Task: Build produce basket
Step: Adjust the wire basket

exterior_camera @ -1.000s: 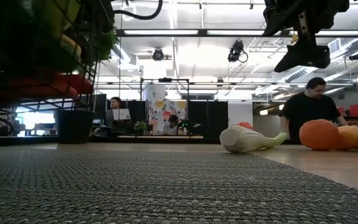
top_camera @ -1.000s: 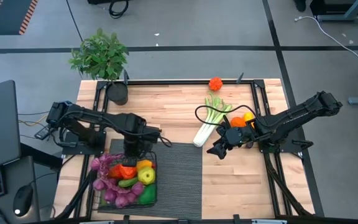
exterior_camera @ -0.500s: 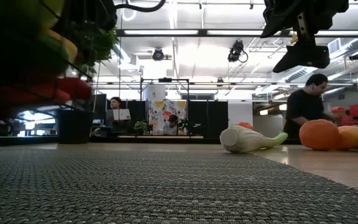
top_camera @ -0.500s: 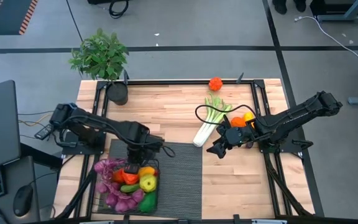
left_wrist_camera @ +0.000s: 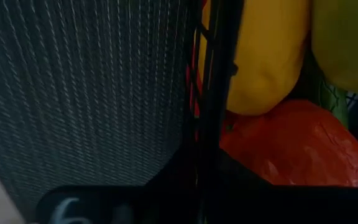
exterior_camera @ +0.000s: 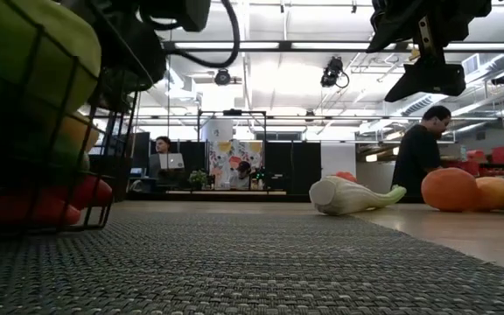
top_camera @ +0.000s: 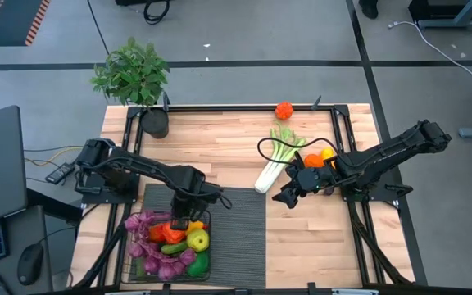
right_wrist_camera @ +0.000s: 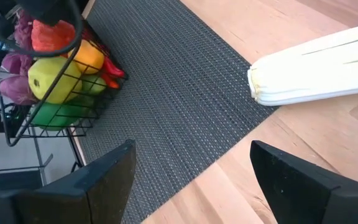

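Produce (top_camera: 170,242) is sitting heaped in the basket (top_camera: 202,264) at about seven o'clock on the table (top_camera: 220,147) in the high view, and you are gripping that basket by its rim so the whole load moves as one. Your left gripper (top_camera: 181,223) is clenched on the wire at the basket's far edge; the left wrist view is showing black wire right against the lens with yellow and orange fruit behind it. From the low view, the basket sits low on its near side at the ribbed mat (top_camera: 236,233), probably because you are lowering it by one edge. Your right gripper (top_camera: 286,197) is hanging released, jaws spread wide and holding nothing, near four o'clock at the mat's edge. It is hovering just beside the leek (top_camera: 275,162), which is lying on the bare wood at about two o'clock, its white end pointing toward the mat. An orange (top_camera: 313,161) and a lemon (top_camera: 327,152) are resting close together under the right arm, and a small red-orange fruit (top_camera: 283,110) is sitting alone near one o'clock by the table's far edge. Those four are waiting outside the basket, so the right arm seems placed for the leek next. A potted plant (top_camera: 133,78) is standing at eleven o'clock, apart from the work.
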Robot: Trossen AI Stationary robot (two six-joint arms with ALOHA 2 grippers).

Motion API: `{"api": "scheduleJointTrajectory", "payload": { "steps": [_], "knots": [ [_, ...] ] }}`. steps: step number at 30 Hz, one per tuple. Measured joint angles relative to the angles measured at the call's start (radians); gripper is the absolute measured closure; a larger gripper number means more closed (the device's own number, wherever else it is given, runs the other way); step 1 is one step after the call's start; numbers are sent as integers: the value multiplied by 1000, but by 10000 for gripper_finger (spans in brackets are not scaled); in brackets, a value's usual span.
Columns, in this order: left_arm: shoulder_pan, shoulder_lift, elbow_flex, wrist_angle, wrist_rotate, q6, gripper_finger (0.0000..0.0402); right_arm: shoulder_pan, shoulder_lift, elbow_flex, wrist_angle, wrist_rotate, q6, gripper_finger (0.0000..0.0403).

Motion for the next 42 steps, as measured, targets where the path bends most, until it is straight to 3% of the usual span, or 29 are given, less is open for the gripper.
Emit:
{"api": "scheduleJointTrajectory", "payload": {
  "steps": [14,23,29,35,42],
  "knots": [
    [-4,-7,-30,8,26,-63,396,9,0,0,6,-10,-7,85],
    [30,-15,86,-54,-58,-52,393,43,22,-4,-18,-3,-27,85],
    [27,-15,121,-79,-35,-57,393,81,155,-20,-10,-4,-192,92],
    [25,-16,164,-142,-45,-37,395,92,305,33,151,-1,-418,111],
    [25,-17,189,-156,-41,-53,395,88,458,96,196,23,-551,117]
  ]
}}
